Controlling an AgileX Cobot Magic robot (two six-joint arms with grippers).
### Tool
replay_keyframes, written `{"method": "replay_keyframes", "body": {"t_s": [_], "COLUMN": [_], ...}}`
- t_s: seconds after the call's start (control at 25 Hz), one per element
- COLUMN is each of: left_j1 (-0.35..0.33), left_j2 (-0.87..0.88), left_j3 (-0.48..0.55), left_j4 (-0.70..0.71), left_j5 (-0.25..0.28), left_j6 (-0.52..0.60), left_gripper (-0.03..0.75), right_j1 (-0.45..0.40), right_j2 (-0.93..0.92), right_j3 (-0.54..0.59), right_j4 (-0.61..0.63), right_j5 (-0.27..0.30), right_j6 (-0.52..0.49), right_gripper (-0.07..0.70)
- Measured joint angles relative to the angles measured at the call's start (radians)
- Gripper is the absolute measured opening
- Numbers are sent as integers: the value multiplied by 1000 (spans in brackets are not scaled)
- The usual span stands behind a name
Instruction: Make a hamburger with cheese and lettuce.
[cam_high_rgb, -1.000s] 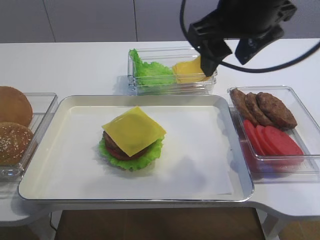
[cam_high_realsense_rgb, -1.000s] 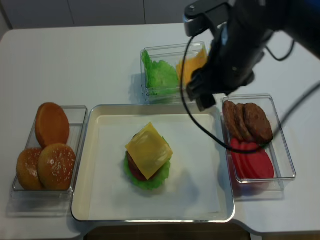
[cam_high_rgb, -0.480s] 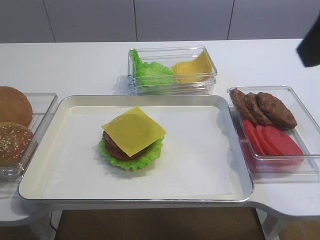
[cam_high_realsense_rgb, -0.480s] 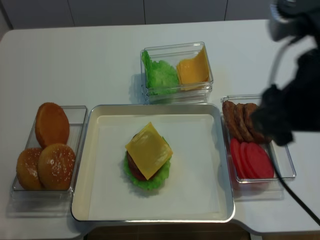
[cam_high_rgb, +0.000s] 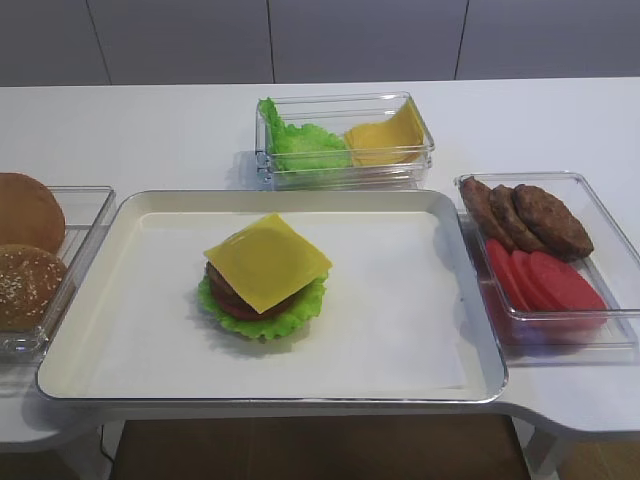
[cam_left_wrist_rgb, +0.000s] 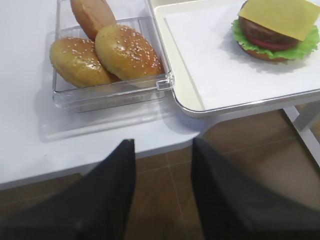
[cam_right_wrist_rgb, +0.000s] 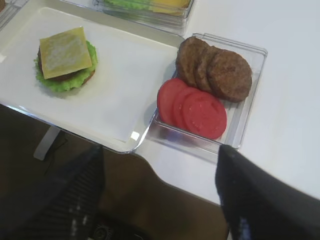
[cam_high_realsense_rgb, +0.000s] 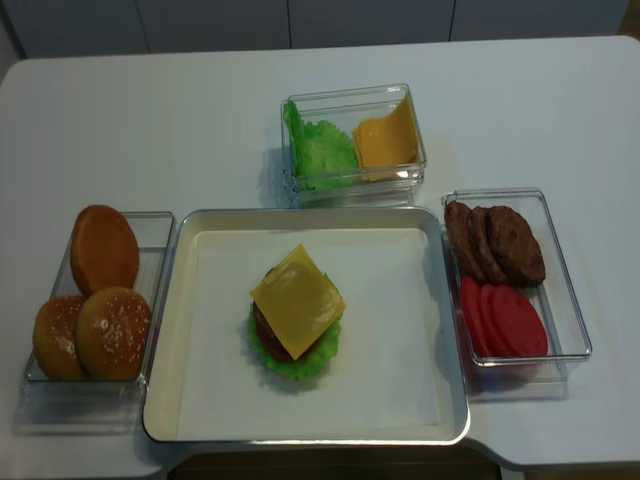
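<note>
The hamburger (cam_high_rgb: 262, 285) sits left of centre on the white-lined tray (cam_high_rgb: 130, 205): a brown patty and a tomato slice on a frilly lettuce leaf (cam_high_rgb: 262, 322), with a square yellow cheese slice (cam_high_rgb: 267, 260) lying on top. From straight above, the cheese (cam_high_realsense_rgb: 297, 293) covers most of the stack. Neither gripper appears in the two high views. My right gripper (cam_right_wrist_rgb: 160, 195) hangs open and empty past the table's front edge, with the hamburger (cam_right_wrist_rgb: 65, 60) far to its upper left. My left gripper (cam_left_wrist_rgb: 162, 192) is open and empty over the floor, below the bun bin.
A clear bin (cam_high_rgb: 345, 100) behind the tray holds loose lettuce (cam_high_rgb: 300, 145) and cheese slices (cam_high_rgb: 385, 140). The right bin holds patties (cam_high_rgb: 525, 215) and tomato slices (cam_high_rgb: 545, 280). Sesame buns (cam_left_wrist_rgb: 105, 55) fill the left bin. The tray's rim (cam_left_wrist_rgb: 185, 100) lies near the left gripper.
The right arm has swung from over the back lettuce-and-cheese bin to the right and out of both high views. The hamburger with its cheese has not moved.
</note>
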Motion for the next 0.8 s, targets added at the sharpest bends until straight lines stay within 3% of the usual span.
{"method": "replay_keyframes", "body": {"t_s": [0.32, 0.6, 0.8], "left_j1": [0, 0, 0], "left_j2": [0, 0, 0], "left_j3": [0, 0, 0], "left_j4": [0, 0, 0], "left_j5": [0, 0, 0], "left_j6": [0, 0, 0], "left_gripper": [283, 283, 283], "right_j1": [0, 0, 0], "right_j2": [-258, -418, -485], "right_j3": [193, 372, 474], "right_j4": [3, 110, 160], "right_j5": [4, -122, -168], "right_j6": [-23, -136, -197], "right_gripper": [536, 536, 536]}}
